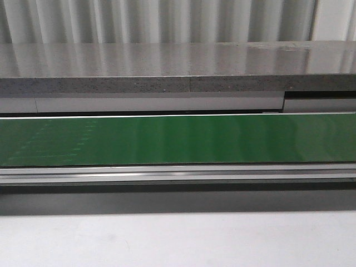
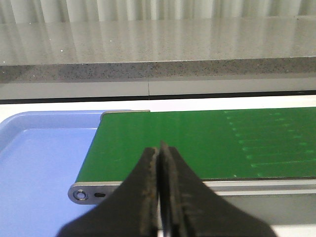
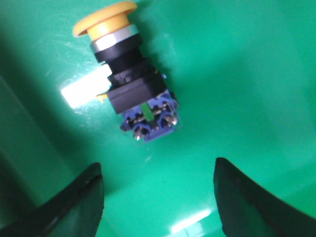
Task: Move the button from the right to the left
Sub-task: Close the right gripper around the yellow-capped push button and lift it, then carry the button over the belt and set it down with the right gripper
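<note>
- The button (image 3: 126,74) lies on its side on a glossy green surface (image 3: 237,74), seen only in the right wrist view
- Its yellow-orange cap (image 3: 103,19) points toward 11 o'clock in that picture and its blue block with screws (image 3: 150,121) toward 5 o'clock; a silver ring and black collar sit between the two ends
- The right gripper (image 3: 158,195) is released: its two black fingers (image 3: 74,207) stand wide apart at 6 o'clock of the button, and neither touches it
- A bright glare patch lies on the green surface just beside the button's black body, on its 9 o'clock side
- The left gripper (image 2: 159,197) is clenched on nothing, its dark fingers (image 2: 143,197) pressed together with only a thin seam between them
- Past the left gripper's tips runs the end of a green belt (image 2: 207,143) in a silver frame (image 2: 81,193); a blue tray (image 2: 39,163) lies at 9 o'clock of the belt's end, its rim just beside the frame
- The front view shows the green belt (image 1: 178,139) running across the picture, a grey stone ledge (image 1: 167,67) at 12 o'clock of it and the pale bench (image 1: 178,239) at 6 o'clock
- Neither the button nor either gripper shows in the front view
</note>
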`<control>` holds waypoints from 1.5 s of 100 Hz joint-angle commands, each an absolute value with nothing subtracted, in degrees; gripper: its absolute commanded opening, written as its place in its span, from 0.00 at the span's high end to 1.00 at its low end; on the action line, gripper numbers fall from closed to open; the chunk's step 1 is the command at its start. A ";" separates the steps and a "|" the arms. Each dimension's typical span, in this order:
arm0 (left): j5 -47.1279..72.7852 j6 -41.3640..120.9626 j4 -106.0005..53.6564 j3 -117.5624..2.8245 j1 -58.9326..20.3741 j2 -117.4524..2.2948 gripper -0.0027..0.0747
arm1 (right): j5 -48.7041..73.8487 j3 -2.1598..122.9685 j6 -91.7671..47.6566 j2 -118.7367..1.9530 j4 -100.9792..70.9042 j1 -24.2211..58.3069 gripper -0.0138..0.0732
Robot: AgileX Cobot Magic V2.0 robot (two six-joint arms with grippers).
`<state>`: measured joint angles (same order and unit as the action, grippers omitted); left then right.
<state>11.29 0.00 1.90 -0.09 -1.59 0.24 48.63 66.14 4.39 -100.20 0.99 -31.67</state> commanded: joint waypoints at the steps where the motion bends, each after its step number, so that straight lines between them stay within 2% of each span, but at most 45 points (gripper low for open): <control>1: 6.93 -0.48 1.77 1.33 -1.47 2.34 0.99 | 46.83 68.81 2.26 -100.32 1.17 -32.12 0.28; 33: 6.93 -0.48 1.77 1.33 -1.47 2.34 0.99 | 46.19 73.27 1.44 -106.80 1.17 -32.12 0.29; 40: 6.93 -0.48 1.77 1.33 -1.47 2.34 0.99 | 46.09 73.55 0.89 -107.42 1.11 -32.12 0.37; 52: 6.93 -0.48 1.77 1.33 -1.47 2.34 0.99 | 46.21 73.63 0.00 -107.57 0.79 -32.12 0.56; 57: 6.93 -0.48 1.77 1.33 -1.47 2.34 0.99 | 46.13 73.75 0.00 -107.44 0.70 -32.12 0.60; 90: 6.93 -0.48 1.77 1.33 -1.47 2.34 0.99 | 48.33 73.81 0.00 -99.97 -1.50 -30.20 0.60; 120: 6.93 -0.48 1.77 1.33 -1.47 2.34 0.99 | 53.56 73.76 0.00 -89.32 -2.29 -20.84 0.60; 150: 6.93 -0.48 1.77 1.33 -1.47 2.34 0.99 | 51.19 69.64 0.00 -89.24 -3.99 -12.94 0.60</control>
